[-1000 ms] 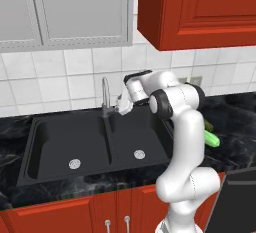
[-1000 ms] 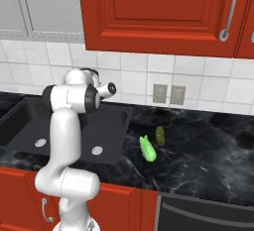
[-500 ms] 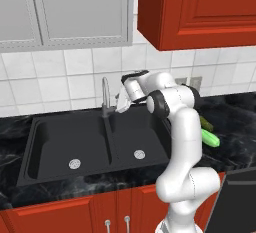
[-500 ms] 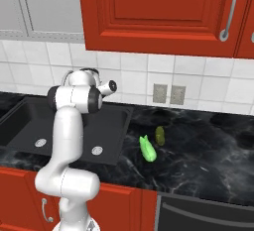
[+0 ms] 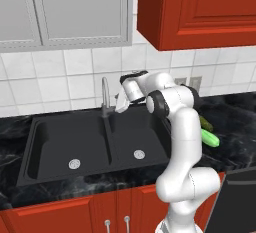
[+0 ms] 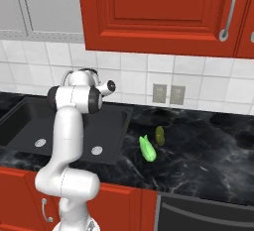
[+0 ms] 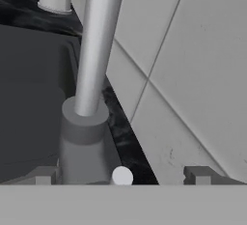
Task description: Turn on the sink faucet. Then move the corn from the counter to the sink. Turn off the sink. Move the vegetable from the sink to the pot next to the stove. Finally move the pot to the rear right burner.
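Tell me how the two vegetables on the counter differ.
The light one is bright green, longer, and lies nearer the counter's front edge. The dark one is olive, shorter, stubbier, and lies farther back toward the wall. Both rest on the black counter right of the sink, close together, far from the jaws.

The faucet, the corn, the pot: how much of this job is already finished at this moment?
Nothing looks finished. No water runs from the faucet into the sink. In hand: the open gripper is at the faucet, and the hand view shows the faucet's base between the fingertips. Left: the two green vegetables lie on the counter right of the sink, so washing, turning the water off, and both pot steps remain.
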Controlling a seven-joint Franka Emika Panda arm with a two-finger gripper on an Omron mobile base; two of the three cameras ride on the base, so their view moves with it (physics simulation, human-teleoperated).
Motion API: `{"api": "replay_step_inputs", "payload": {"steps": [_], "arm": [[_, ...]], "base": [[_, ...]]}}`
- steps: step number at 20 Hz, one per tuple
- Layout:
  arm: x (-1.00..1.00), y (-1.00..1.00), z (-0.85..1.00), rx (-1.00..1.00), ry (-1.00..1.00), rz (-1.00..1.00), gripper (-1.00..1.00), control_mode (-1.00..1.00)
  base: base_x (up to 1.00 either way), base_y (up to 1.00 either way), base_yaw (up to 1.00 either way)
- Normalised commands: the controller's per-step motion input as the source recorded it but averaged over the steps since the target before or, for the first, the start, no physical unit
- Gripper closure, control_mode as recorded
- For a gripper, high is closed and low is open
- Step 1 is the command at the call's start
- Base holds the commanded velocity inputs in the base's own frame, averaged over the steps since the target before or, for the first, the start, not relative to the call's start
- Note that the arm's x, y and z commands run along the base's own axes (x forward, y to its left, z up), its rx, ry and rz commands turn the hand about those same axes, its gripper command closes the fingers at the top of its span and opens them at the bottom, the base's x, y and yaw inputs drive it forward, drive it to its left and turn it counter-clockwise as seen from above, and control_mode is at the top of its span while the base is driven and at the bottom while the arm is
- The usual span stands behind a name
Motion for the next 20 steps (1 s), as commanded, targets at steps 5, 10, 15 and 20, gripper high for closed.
{"api": "replay_step_inputs", "payload": {"steps": [5,10,15,20], "arm": [[0.04,0.28,-0.19,0.0,0.05,0.0,1.0,-1.0],[0.14,0.28,-0.19,0.0,0.02,0.0,1.0,-1.0],[0.09,0.22,-0.17,0.0,0.0,-0.01,1.0,-1.0],[0.0,0.04,-0.04,0.0,0.0,-0.1,1.0,-1.0]], "base": [[0.0,0.0,0.0],[0.0,0.0,0.0],[0.0,0.0,0.0],[0.0,0.0,0.0]]}}
